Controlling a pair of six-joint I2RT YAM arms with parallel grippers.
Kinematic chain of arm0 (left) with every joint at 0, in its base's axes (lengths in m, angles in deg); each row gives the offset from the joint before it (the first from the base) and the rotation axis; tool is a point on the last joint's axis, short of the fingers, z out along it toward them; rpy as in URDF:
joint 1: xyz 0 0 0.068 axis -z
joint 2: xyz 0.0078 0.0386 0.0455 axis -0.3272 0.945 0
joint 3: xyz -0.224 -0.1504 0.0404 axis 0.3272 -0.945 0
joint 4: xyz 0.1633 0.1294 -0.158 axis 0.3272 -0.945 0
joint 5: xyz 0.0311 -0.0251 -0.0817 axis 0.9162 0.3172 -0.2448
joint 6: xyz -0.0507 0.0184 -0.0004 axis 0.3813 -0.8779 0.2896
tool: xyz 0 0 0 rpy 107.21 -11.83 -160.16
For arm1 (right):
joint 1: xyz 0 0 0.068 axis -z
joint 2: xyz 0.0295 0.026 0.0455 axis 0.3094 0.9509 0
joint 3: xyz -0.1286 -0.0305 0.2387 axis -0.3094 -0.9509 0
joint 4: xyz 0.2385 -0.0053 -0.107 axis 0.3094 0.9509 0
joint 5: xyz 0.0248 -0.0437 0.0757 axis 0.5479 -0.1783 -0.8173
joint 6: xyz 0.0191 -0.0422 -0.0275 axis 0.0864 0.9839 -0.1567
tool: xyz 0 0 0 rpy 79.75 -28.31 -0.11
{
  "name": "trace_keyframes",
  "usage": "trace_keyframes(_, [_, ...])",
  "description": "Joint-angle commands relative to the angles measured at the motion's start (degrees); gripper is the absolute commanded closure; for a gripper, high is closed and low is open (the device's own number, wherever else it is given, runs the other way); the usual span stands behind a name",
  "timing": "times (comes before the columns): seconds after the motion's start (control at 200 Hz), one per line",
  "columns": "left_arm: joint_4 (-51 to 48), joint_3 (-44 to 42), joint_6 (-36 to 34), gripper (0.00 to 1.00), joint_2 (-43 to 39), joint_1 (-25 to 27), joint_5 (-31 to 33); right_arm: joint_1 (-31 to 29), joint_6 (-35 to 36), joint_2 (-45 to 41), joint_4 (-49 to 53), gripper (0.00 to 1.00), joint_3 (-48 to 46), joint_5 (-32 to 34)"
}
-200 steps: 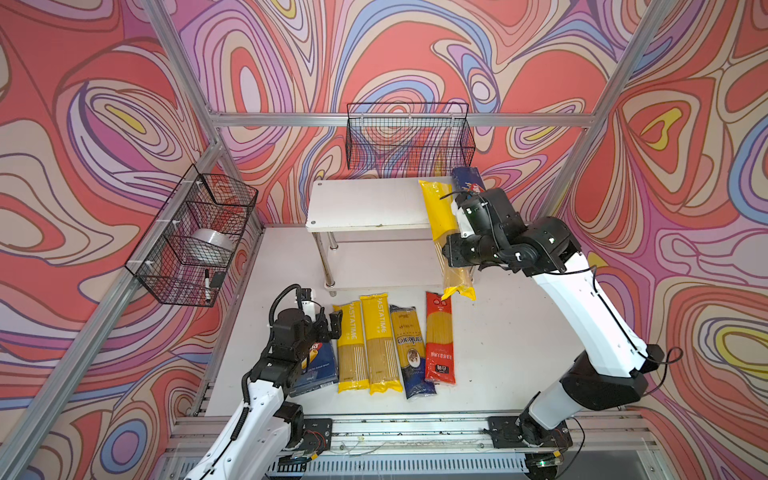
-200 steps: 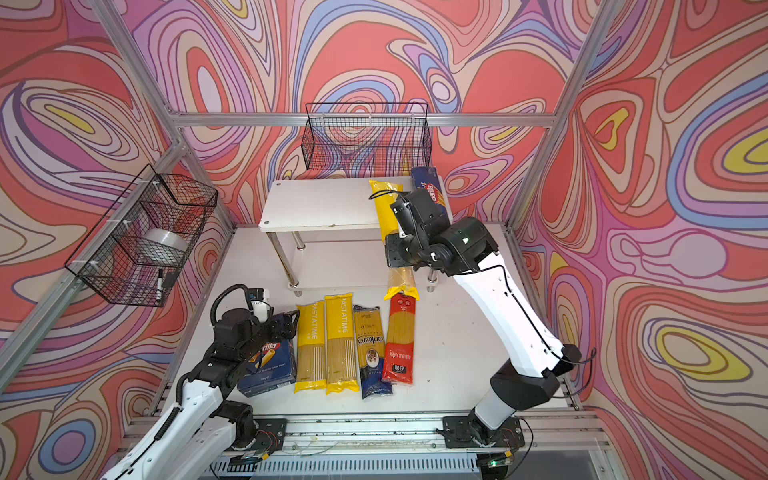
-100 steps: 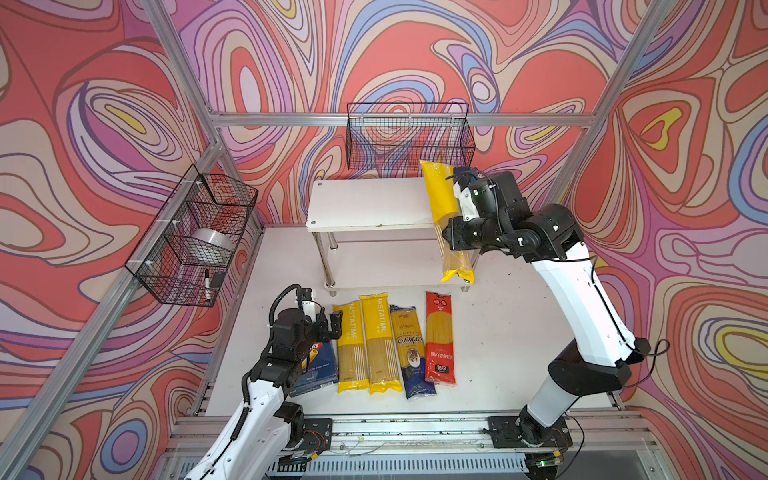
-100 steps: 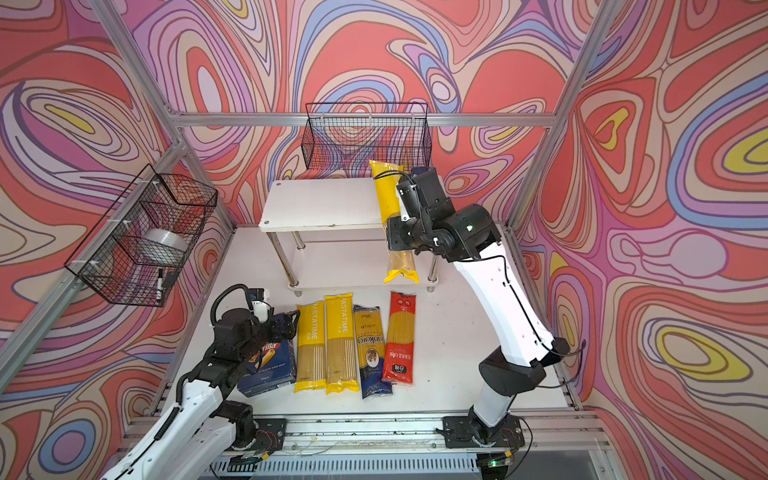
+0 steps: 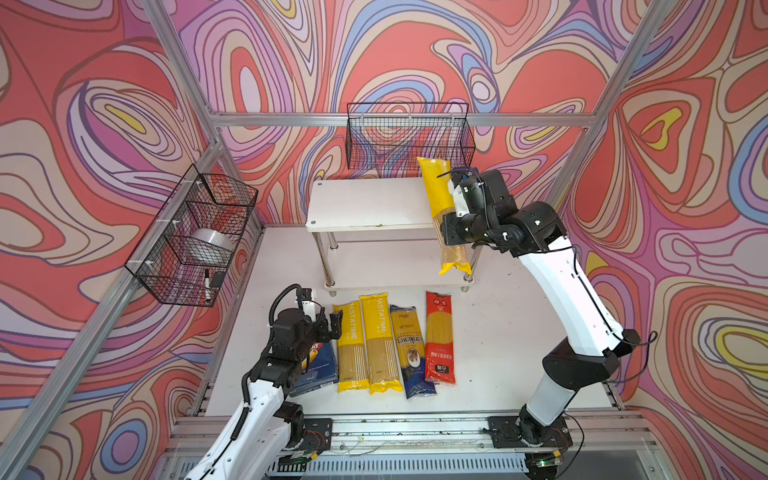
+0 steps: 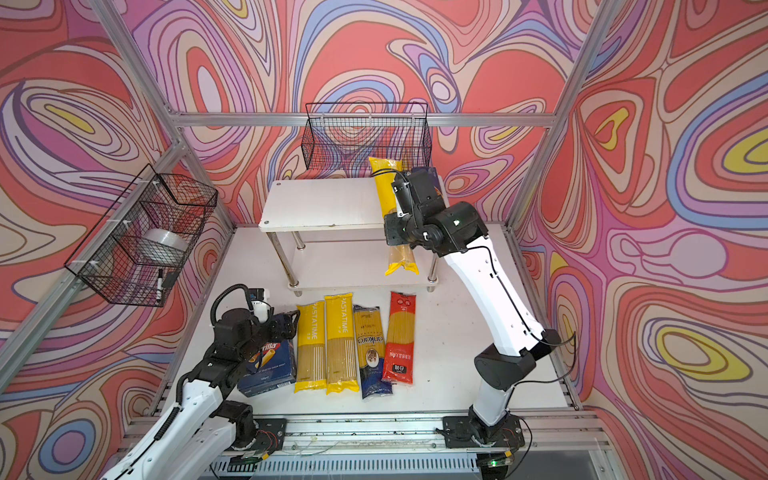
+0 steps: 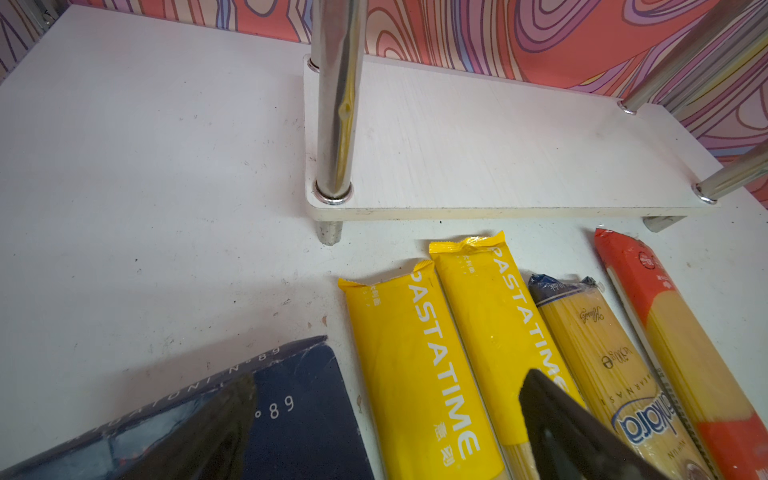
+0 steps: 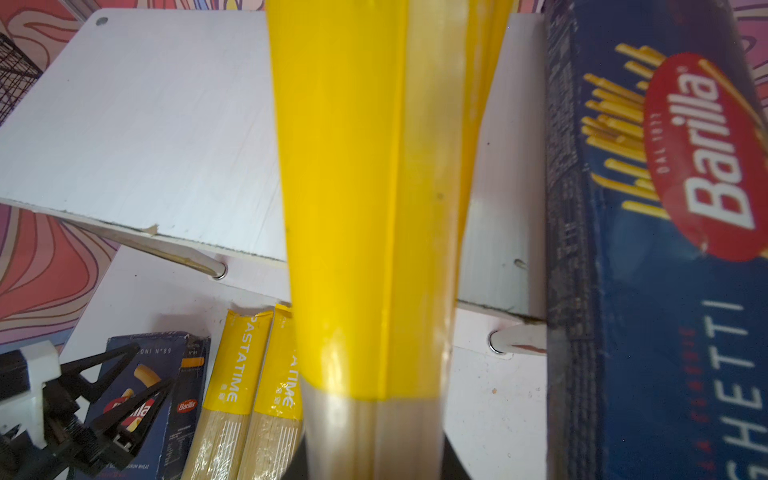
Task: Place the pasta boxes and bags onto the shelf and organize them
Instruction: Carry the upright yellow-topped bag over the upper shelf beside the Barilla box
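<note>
Top view: yellow bag [image 5: 434, 187] clamped in right gripper [image 5: 448, 227] over shelf [image 5: 365, 203] top's right edge; next, lay flat beside blue box [image 8: 665, 249]. Left gripper [image 7: 390, 376] spread apart.

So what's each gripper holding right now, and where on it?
The right gripper is shut on a yellow-ended spaghetti bag, clamped about mid-length on its clear section. The left gripper is open and holds nothing.

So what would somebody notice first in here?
Probably the yellow-ended spaghetti bag, held up steeply by the right arm over the right end of the white shelf. Then the four spaghetti bags lying in a row on the table in front of it, and the swirly pink walls.
</note>
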Motion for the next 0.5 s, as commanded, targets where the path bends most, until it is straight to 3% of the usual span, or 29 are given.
trace_keyframes(0.0, [0.3, -0.3, -0.2, 0.00, -0.4, 0.0, -0.3, 0.5, 1.6, 0.2, -8.4, 0.96, 2.6, 3.4])
trace_keyframes(0.491, [0.4, -0.3, -0.3, 0.00, -0.4, 0.0, -0.3, 2.9, 0.7, 4.4, -11.1, 0.96, 4.0, 1.2])
